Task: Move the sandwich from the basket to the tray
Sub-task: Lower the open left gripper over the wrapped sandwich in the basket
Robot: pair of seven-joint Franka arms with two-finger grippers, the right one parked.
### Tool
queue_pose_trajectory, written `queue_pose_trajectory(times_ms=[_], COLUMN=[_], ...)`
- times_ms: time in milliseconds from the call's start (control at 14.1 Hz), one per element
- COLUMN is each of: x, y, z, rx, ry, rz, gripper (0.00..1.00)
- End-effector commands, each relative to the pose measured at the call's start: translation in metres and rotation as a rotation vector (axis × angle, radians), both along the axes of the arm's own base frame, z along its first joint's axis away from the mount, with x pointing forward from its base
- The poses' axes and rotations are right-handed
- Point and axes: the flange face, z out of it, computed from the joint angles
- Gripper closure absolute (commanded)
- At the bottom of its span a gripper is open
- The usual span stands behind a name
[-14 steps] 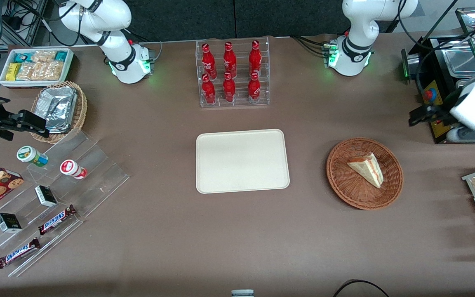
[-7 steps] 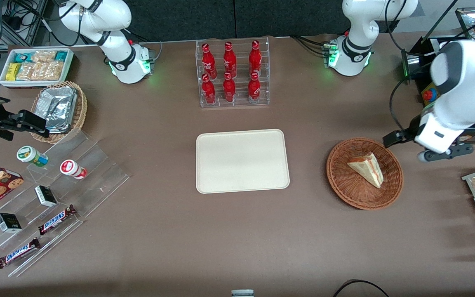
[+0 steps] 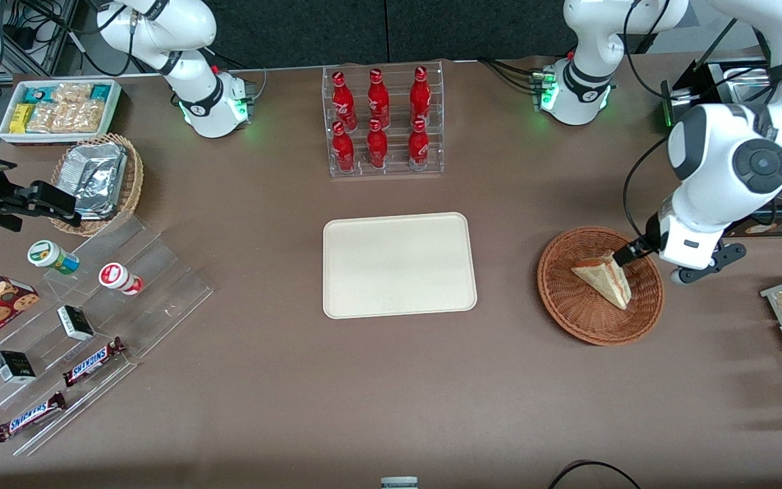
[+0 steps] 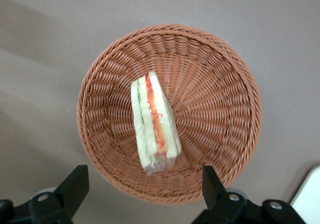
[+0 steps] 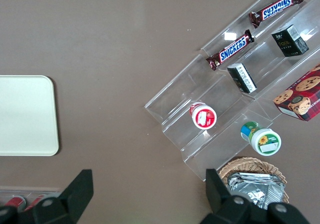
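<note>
Swung in from the tabletop's edge, the left gripper (image 4: 142, 191) now hovers, fingers (image 4: 75, 184) wide, over the reddish-brown round wicker basket (image 3: 567, 305) holding the pale triangular sandwich (image 3: 601, 278).

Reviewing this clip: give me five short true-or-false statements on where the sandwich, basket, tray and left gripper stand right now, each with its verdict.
1. The sandwich lies in the basket. True.
2. The tray already holds the sandwich. False: nothing lies on the tray.
3. The gripper hangs above the basket, its jaws open. True.
4. The gripper has shut on the sandwich. False: the wrist view shows both fingers clear of it, one to each side.
5. The basket stands on the tray. False: it stands on the table, apart from the tray, toward the working arm's end.
</note>
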Motion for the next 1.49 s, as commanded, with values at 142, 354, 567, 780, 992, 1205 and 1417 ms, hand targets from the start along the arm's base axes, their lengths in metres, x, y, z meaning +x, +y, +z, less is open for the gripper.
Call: queue_pose_trajectory(times_ms=[142,354,567,780,992,1205,1417], x=[-0.006,-0.005,-0.005,-0.001,-0.001,-0.005,-0.012], y=[0.001,-0.001,-0.001,-0.005,-0.011,-0.010,-0.010], z=[-0.037,-0.052,-0.066,-0.085,-0.102,-0.123,-0.129], rx=[0.011,0.009,0.001,-0.025,-0.034,-0.031,-0.019], ry=[-0.017,-0.006,-0.007,-0.029,-0.019,0.026,0.075], rz=[0.166,0.222,0.242,0.272,0.273,0.287,0.287], gripper=[0.00,0.00,0.00,0.00,0.00,0.00,0.21])
